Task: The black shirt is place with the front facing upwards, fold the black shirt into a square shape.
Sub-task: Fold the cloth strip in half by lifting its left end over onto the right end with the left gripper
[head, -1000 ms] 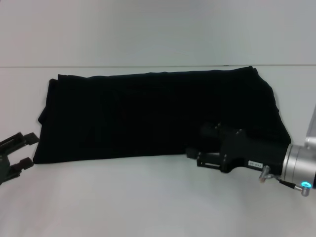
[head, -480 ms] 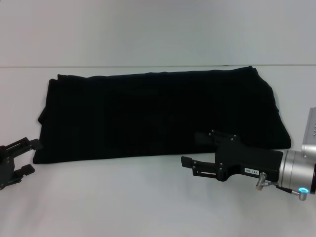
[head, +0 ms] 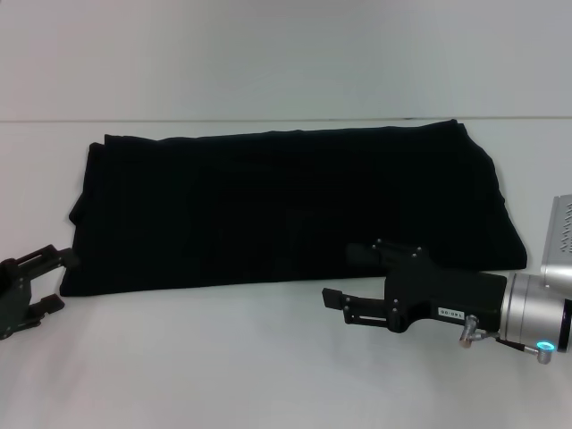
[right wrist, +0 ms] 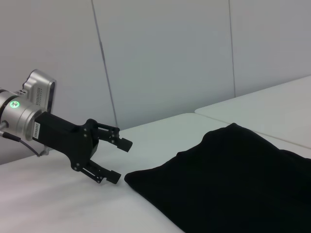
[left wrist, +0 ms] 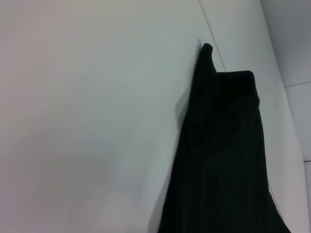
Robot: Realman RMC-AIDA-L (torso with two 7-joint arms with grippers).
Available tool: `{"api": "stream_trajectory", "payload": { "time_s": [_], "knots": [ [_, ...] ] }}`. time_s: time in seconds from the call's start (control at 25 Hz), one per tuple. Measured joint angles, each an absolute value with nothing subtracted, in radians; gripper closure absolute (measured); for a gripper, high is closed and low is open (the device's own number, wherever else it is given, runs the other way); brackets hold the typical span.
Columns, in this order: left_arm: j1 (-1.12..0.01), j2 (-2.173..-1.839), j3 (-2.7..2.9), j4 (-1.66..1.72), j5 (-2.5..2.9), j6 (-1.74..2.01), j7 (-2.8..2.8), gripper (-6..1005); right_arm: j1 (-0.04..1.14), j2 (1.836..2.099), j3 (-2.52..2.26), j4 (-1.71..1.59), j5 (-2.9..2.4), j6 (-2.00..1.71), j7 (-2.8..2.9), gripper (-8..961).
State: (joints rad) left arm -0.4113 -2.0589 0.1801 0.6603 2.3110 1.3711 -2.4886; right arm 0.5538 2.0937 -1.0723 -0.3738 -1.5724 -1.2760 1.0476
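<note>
The black shirt (head: 286,210) lies flat on the white table as a long folded band, running left to right. Only plain black cloth shows; no letters or label are visible. My right gripper (head: 341,275) is open and empty, low over the table, straddling the shirt's front edge, right of centre. My left gripper (head: 59,281) is open and empty beside the shirt's front left corner. It also shows in the right wrist view (right wrist: 121,161), a short gap from the shirt's corner (right wrist: 233,179). The left wrist view shows the shirt's end (left wrist: 223,160).
The white table (head: 223,357) stretches bare in front of the shirt. Its far edge (head: 268,120) meets a pale wall some way behind the shirt. A grey arm housing (head: 559,237) stands at the right edge.
My right gripper has drawn back toward me and a little left, now open across the shirt's front edge. My left gripper has sunk slightly toward the front.
</note>
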Motion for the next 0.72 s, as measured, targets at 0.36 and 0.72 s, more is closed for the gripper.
{"api": "stream_trajectory", "payload": {
  "time_s": [0.36,0.72],
  "knots": [
    [-0.428,-2.052,0.179,0.642,2.329,1.342,-2.509,123,0.553,2.094,-1.072,-0.374,-1.570,-1.276,1.048,111],
    [-0.444,-2.049,0.179,0.621,2.332,1.327,-2.512,124,0.554,2.094,-1.072,-0.373,-1.567,-1.275,1.048,110]
  ]
}}
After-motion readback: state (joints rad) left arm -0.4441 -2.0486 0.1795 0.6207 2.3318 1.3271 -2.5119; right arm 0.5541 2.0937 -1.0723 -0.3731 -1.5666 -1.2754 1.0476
